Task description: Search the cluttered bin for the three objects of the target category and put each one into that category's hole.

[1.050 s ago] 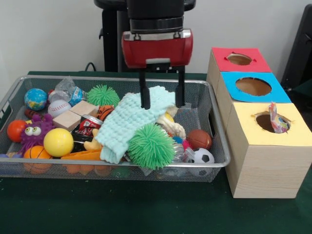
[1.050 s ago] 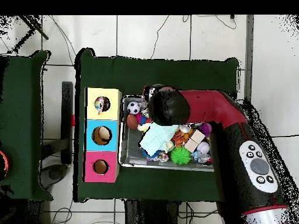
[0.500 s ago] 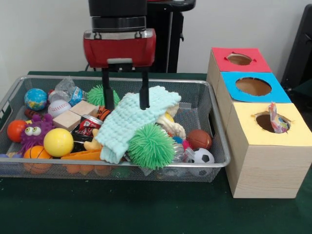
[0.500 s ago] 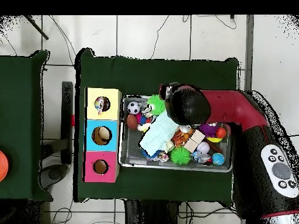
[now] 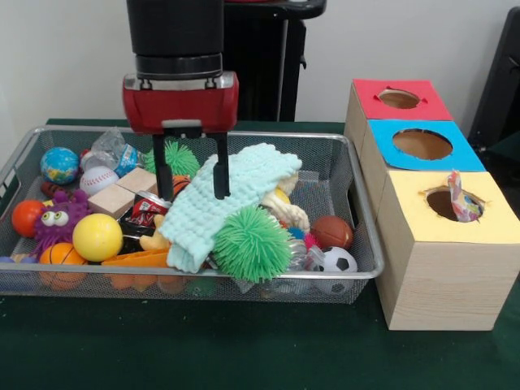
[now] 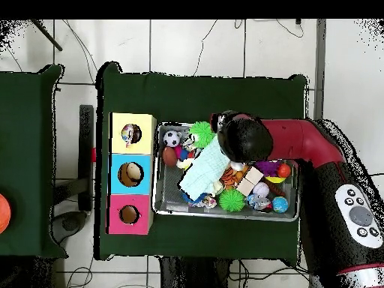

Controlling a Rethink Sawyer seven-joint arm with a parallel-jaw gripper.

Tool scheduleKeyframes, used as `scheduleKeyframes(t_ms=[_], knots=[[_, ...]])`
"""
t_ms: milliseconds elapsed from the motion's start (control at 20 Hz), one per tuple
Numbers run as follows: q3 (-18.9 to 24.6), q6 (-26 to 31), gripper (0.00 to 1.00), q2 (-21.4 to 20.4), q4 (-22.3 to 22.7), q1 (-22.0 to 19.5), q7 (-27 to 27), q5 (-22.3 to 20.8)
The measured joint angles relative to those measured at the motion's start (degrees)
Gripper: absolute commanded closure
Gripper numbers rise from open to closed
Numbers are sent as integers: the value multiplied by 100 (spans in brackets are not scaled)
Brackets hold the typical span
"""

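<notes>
Scanning from the left of the front view, I see the wire mesh bin (image 5: 357, 244) on the green table (image 5: 244, 349), its left end packed with small toys: a globe ball (image 5: 59, 165) and a baseball (image 5: 98, 179) at the back, an orange ball (image 5: 26, 217), a purple googly-eyed toy (image 5: 57, 219) and a yellow ball (image 5: 97, 236) nearer the front, a mini basketball (image 5: 58, 255) against the front wall. Two wooden blocks (image 5: 126, 191) and a red can (image 5: 150, 207) lie beside them. My gripper (image 5: 192, 175) hangs over the bin's middle, fingers parted and empty; one finger (image 5: 166, 175) stands in front of the rear spiky green ball (image 5: 172, 157), the other (image 5: 219, 175) in front of the upper edge of the mint knitted cloth (image 5: 227, 199). I cannot tell whether either tip touches anything. The cloth drapes across the heap; a second spiky green ball (image 5: 252, 242) sits at its lower right. Further right lie a brown football (image 5: 331, 231) and a soccer ball (image 5: 337, 262). Right of the bin stands the sorting box (image 5: 439, 268), with a red-topped hole (image 5: 399, 98) farthest back, a blue-topped hole (image 5: 422, 144) in the middle and a yellow-topped hole (image 5: 448, 203) nearest; a crinkled wrapper (image 5: 461, 199) sticks out of the yellow one. Overhead, the arm (image 6: 300, 142) covers the bin's upper right part.
</notes>
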Motion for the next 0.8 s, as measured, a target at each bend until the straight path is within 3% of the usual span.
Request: scheduleKeyframes(t_ms=[800], knots=[[0, -20, 0, 49, 650, -151, 0, -378]])
